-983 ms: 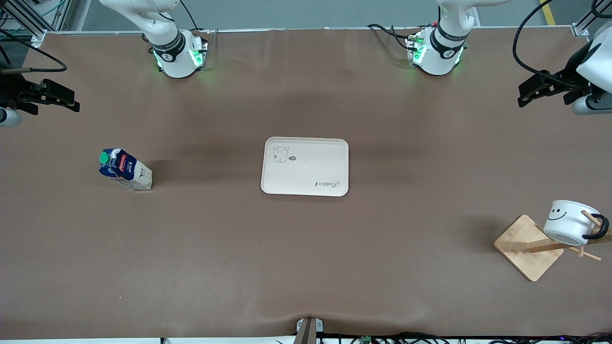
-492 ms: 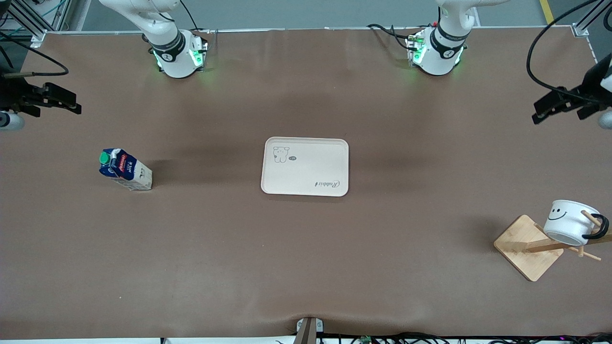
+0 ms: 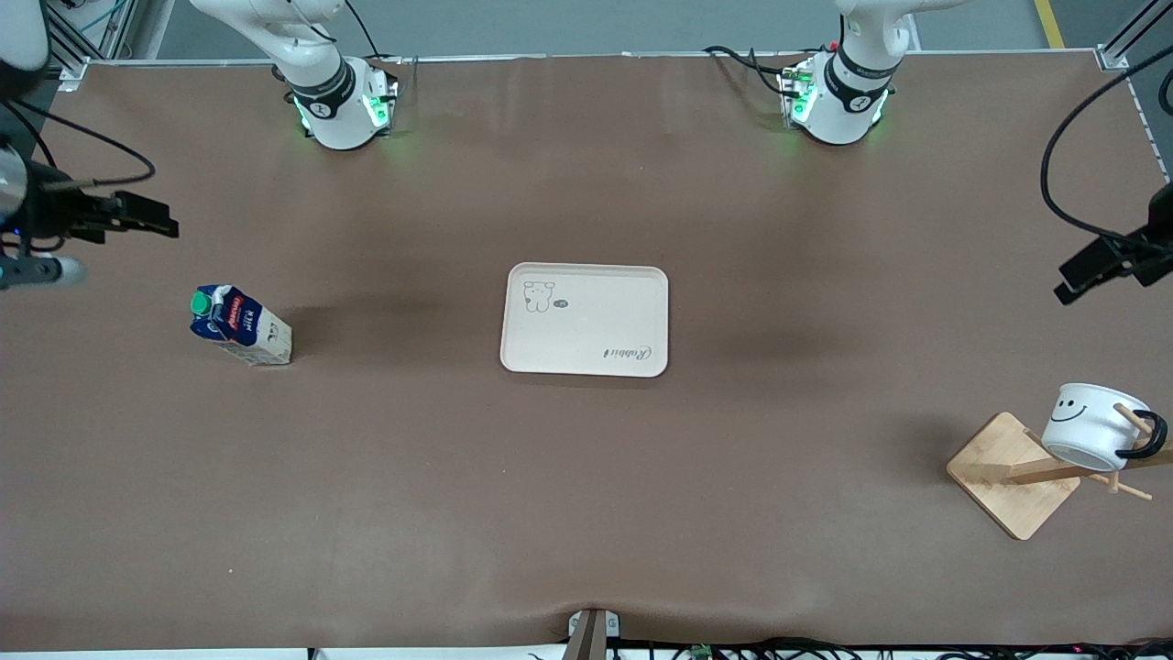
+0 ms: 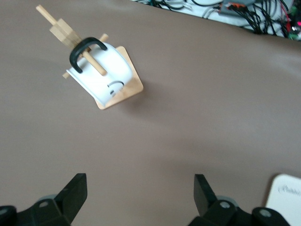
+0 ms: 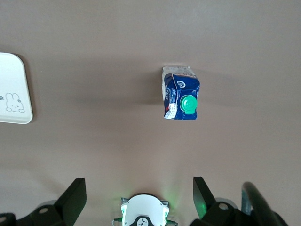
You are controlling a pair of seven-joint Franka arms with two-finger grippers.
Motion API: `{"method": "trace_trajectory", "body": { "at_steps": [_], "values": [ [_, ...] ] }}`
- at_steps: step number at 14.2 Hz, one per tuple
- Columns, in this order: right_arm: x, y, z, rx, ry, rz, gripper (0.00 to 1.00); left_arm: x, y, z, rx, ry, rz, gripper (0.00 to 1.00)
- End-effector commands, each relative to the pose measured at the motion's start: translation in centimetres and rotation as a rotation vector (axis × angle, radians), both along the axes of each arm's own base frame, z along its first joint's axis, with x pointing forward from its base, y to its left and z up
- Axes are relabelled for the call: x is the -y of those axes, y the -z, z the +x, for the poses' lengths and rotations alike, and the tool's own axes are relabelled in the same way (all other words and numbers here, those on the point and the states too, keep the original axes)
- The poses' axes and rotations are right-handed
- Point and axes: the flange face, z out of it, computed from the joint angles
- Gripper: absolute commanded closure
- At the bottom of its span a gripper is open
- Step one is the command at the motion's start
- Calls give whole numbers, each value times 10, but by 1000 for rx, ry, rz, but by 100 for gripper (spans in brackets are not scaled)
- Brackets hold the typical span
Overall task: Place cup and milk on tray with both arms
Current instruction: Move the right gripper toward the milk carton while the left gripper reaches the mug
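The cream tray (image 3: 585,321) lies flat at the table's middle; one of its corners shows in each wrist view (image 4: 288,195) (image 5: 14,89). The blue-and-white milk (image 3: 240,326) (image 5: 181,94) with a green cap stands toward the right arm's end. The white cup (image 3: 1090,426) (image 4: 101,70) hangs tilted by its black handle on a peg of a wooden rack (image 3: 1008,472) (image 4: 127,89) toward the left arm's end. My right gripper (image 3: 156,218) (image 5: 139,193) hovers open and empty over bare table beside the milk. My left gripper (image 3: 1068,282) (image 4: 140,188) hovers open and empty over bare table, apart from the rack.
The two arm bases (image 3: 344,105) (image 3: 834,101) with green lights stand along the table edge farthest from the front camera; the right one also shows in the right wrist view (image 5: 143,214). Cables (image 3: 1072,197) trail from the left arm. A small mount (image 3: 594,628) sits at the nearest edge.
Both grippers have moved: the right one toward the milk, the left one down the table's end toward the rack with the cup. Milk, cup and tray have not moved.
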Motion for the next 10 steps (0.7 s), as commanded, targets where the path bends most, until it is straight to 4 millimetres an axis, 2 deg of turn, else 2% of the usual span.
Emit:
{"method": "trace_trajectory", "body": {
  "at_steps": [1,3,4,5,7,9,10],
  "values": [
    [9,14,7,-36,15,25,0,-18,19,-2,30,-45,-1,0],
    [12,22,10,-49,21,25,0,-41,41,-3,83,-82,6,0],
    [17,28,12,-59,32,26,0,-42,48,-3,96,-84,6,0],
    [22,33,13,-67,39,25,0,-44,50,-4,100,-89,5,0],
    [27,42,16,-82,56,12,0,-65,55,-5,123,-123,7,0],
    [23,50,21,-90,120,-3,0,-66,70,-3,176,-132,-10,0],
    [19,42,22,-81,146,-7,0,-67,81,-3,193,-137,-19,0]
  ]
}}
